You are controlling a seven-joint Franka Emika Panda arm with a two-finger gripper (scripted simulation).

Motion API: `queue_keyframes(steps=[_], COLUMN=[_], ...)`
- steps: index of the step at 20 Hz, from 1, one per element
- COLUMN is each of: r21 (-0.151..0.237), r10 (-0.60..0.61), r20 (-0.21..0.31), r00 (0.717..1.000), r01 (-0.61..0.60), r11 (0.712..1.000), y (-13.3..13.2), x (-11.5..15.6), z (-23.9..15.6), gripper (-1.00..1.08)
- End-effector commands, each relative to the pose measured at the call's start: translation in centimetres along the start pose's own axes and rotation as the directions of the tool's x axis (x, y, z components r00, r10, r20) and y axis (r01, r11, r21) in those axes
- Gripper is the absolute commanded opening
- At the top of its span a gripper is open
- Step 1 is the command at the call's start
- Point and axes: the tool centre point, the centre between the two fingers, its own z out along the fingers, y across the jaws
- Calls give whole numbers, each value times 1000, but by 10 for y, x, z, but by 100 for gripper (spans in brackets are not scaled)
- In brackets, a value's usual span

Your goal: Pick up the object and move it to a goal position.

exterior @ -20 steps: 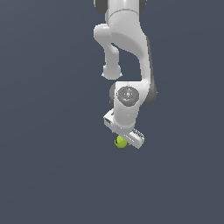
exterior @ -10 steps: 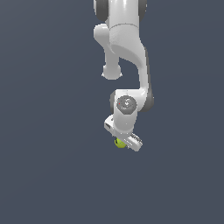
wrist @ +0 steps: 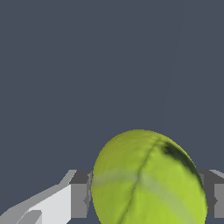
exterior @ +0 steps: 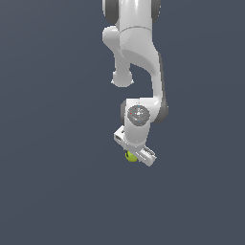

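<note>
Here the ball [wrist: 148, 179] sits between the two fingers [wrist: 78, 200] of the gripper [exterior: 131, 156], which is closed onto it from either side. From outside, only a sliver of yellow-green shows under the hand. No goal marker shows, so I cannot tell which way the carry must go.

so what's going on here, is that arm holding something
Yes. A white robot arm has its tool closed around a small yellow-green ball with a dark curved mark. In the wrist view the ball sits between the two grey fingers, one pressed against each side. In the exterior view only a sliver of the ball peeks out beneath the tool. Nothing else shows against the plain dark background, and no goal marker is visible, so how far the ball has to go cannot be told.
</note>
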Motion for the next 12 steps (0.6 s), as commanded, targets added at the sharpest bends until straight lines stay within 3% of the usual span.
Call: queue_keyframes(steps=[1,7,12], r21=[0,6,32], r10=[1,-11,-56], r20=[0,-5,-26], r00=[1000,1000,998], r01=[-1,11,57], r11=[1000,1000,998], y=[0,-4,-20], x=[0,2,8], z=[0,-8,-44], gripper=[-100,-100,-100])
